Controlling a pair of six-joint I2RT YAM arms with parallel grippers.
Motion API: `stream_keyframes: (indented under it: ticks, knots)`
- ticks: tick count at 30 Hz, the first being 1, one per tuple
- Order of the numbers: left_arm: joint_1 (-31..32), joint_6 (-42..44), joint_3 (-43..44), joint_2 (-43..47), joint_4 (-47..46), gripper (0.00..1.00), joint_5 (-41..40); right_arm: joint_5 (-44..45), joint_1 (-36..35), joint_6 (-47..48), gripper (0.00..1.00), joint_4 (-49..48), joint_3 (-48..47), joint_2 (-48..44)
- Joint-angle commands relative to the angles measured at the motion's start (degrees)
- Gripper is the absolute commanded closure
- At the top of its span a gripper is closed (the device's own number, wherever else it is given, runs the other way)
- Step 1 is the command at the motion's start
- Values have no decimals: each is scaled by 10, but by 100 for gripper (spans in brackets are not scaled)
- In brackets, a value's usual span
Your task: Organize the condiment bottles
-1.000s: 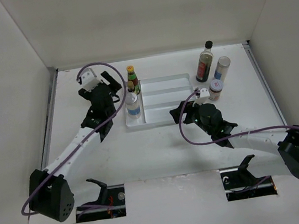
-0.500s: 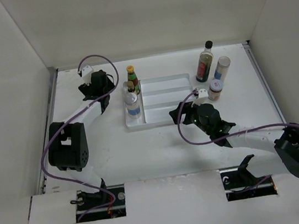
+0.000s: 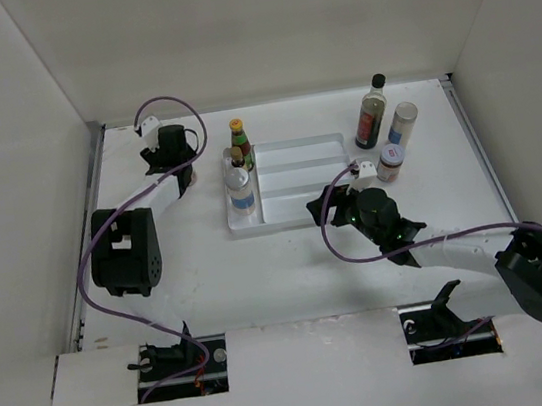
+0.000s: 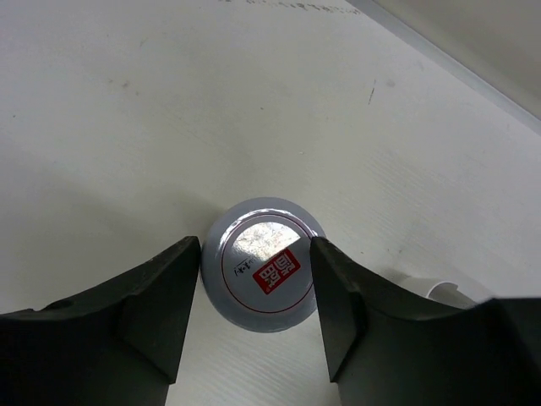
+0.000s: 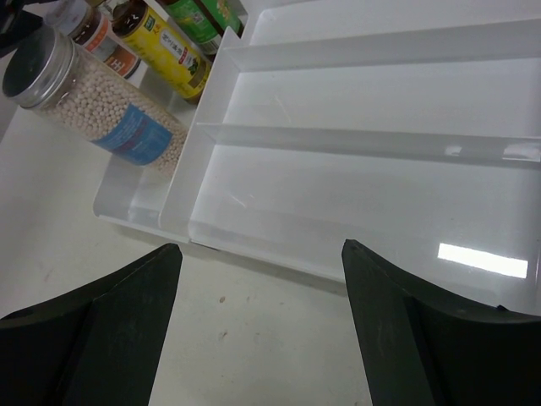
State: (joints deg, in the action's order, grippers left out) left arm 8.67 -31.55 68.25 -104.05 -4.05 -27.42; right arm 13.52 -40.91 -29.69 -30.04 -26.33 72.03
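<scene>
Straddling the short jar upper left of table, left gripper has jaws apart, not clamped yet. Right gripper wide, empty, by tray front. Clear bottle & others in tray's left slot; dark bottle + 2 wait upper right

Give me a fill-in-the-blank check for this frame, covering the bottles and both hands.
The left hand is open with a jar ___ its fingers. In the top view, the bottles in the tray stand at its ___ end. Beyond the tray's right end stand ___ more containers. The right hand holds ___.
Missing: between; left; three; nothing.
</scene>
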Motion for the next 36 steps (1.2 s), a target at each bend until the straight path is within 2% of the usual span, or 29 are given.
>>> stream_keyframes:
  ticks: [1, 6, 8, 24, 28, 36]
  knots:
    - [-4, 3, 19, -7, 1, 47, 14, 10, -3, 8, 16, -23, -19, -1]
    - [-5, -1, 13, -20, 3, 29, 18, 10, -3, 8, 16, -23, -18, -8]
    - [-5, -2, 8, -20, 0, 26, 18, 11, -3, 8, 16, -23, -18, -4]
    - [18, -8, -52, 75, -51, 27, -19, 11, -6, 10, 16, -22, -23, -1]
    - [19, -4, -37, 60, -43, 24, -11, 11, -6, 11, 16, -17, -26, 0]
    - [14, -1, 13, -3, -10, 27, 3, 11, -6, 11, 16, -20, -23, 0]
